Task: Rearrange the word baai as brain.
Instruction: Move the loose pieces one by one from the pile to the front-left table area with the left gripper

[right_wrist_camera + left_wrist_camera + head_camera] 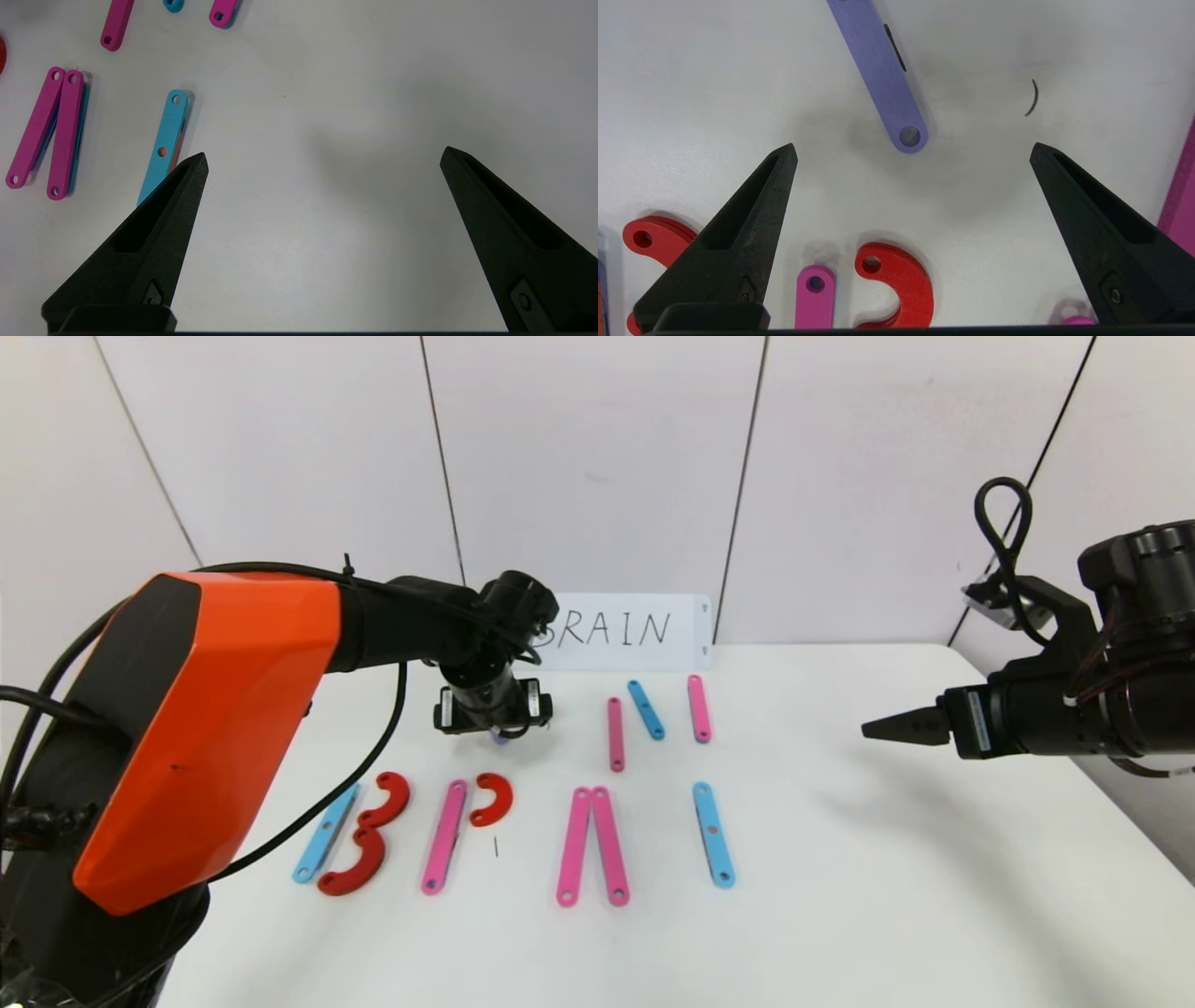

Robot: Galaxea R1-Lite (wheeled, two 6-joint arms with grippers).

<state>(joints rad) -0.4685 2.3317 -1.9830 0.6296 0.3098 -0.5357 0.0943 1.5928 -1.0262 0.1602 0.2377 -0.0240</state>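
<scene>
Two grippers, both spread and empty. Left gripper (913, 154) hovers over the table (840, 896) above a purple strip (880, 74), behind the word (513, 831), which sits front-centre. Right gripper (322, 161) hangs at the right, probably idle, near the blue strip (163, 144).

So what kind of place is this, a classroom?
Probably a robot test lab: a plain white table against bare white wall panels, flat plastic letter pieces, and a handwritten white "BRAIN" card.

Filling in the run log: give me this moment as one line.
left gripper: open, above purple strip | right gripper: open, parked over table | letters: unfinished
</scene>
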